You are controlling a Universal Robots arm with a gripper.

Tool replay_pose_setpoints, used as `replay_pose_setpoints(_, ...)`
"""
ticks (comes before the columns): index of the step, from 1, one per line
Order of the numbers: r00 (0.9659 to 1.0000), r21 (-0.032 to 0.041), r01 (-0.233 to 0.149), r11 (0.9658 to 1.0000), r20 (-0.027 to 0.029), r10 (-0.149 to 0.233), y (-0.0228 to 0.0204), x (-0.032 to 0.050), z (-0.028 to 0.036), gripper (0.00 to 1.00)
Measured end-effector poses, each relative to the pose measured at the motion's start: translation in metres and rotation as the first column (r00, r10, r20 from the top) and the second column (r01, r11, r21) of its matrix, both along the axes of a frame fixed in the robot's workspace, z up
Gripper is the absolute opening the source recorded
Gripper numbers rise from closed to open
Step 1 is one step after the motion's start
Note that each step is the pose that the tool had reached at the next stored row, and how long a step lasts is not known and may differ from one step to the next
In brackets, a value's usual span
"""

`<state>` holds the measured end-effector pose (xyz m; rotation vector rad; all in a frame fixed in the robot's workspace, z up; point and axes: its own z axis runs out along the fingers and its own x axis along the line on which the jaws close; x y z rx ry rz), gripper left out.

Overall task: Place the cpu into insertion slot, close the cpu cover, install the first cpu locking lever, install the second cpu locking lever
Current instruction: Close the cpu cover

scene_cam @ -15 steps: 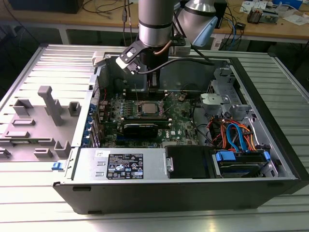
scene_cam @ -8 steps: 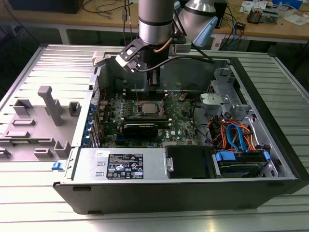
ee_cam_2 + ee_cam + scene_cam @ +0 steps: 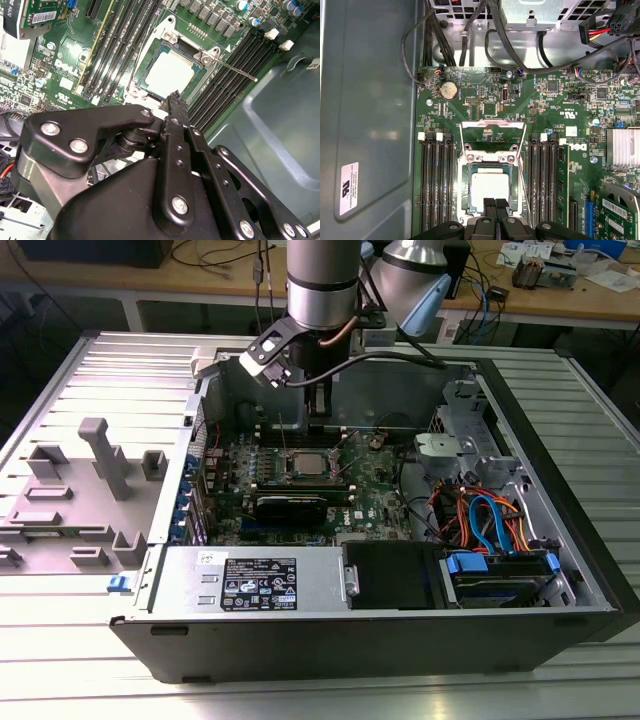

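The cpu (image 3: 490,186) lies flat in the insertion slot (image 3: 466,192) on the green motherboard, its silver top and green border showing in both wrist views (image 3: 170,70). The cpu cover (image 3: 492,123) looks raised, standing as a thin silver frame over the socket's hinge side. One thin locking lever (image 3: 239,72) sticks out free over the memory slots. My gripper (image 3: 495,204) hovers just above the socket's edge, fingers pressed together with nothing between them. In the exterior view the gripper (image 3: 318,420) hangs over the cpu (image 3: 306,462).
Long black memory slots (image 3: 436,185) flank the socket on both sides. A black card (image 3: 290,505) sits in front of it in the exterior view. Bundled cables (image 3: 490,520) and drive bays fill the case at the exterior view's right. Grey fixtures (image 3: 100,460) stand outside the case at the left.
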<state>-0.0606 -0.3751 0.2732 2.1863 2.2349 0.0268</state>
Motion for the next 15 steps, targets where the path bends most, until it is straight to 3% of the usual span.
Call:
replay_pose_setpoints(14, 1.0000, 0.0000, 0.000, 1.0000, 0.0000, 0.000, 0.0000, 0.0033, 0.0002, 0.11)
replay_pose_setpoints(15, 1.0000, -0.0001, 0.000, 1.0000, -0.0001, 0.000, 0.0001, 0.0033, 0.0029, 0.11)
